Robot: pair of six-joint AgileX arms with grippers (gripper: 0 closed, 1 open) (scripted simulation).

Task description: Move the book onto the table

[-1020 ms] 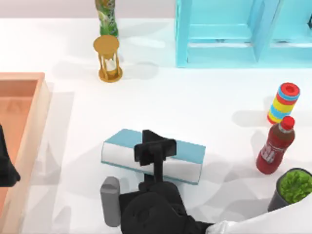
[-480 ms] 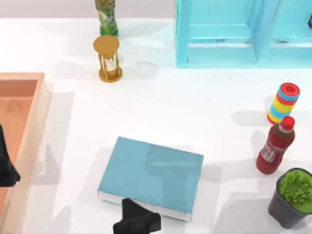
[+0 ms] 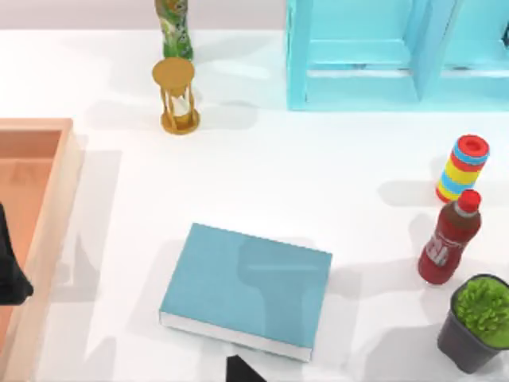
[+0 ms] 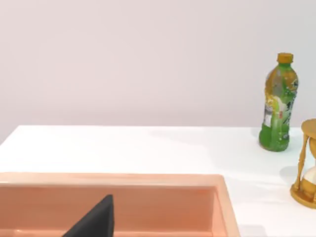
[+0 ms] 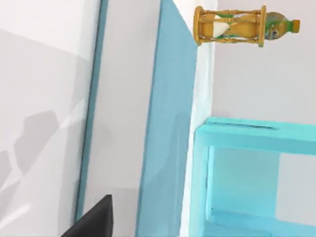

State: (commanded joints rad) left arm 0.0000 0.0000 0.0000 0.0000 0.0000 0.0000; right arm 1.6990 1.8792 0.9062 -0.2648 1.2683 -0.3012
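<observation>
book flat on the table, both grippers cut off at the frame edges

you can't tell how the right gripper (image 3: pixel 241 371) stands: only a dark tip pokes in at the near edge of the top view, just beside the book's (image 3: pixel 246 288) near side and apart from it. the jaws are cut off, so whether they are wide or narrow is hidden. in the right wrist view a dark finger (image 5: pixel 94 219) sits at the frame edge, with the book's white pages and teal cover close by.

the book lies flat on the table (image 3: pixel 318 175), cover up, near the middle of its front part, with nothing holding it.

your left gripper (image 3: pixel 11 274) sits at the far left over the tray (image 3: pixel 48 215); only a dark sliver shows, jaws not readable. you see bare floor in the part of the tray in view.

on the right stand a plant pot (image 3: pixel 477 322) holding a green plant, cropped at the edge, a red bottle (image 3: pixel 449 239) and a stack of coloured rings (image 3: pixel 463 167). at the back are the blue shelf (image 3: pixel 382 56), cut off by the frame, an hourglass (image 3: pixel 177 95) and a green bottle (image 3: pixel 174 28), its top out of frame.
</observation>
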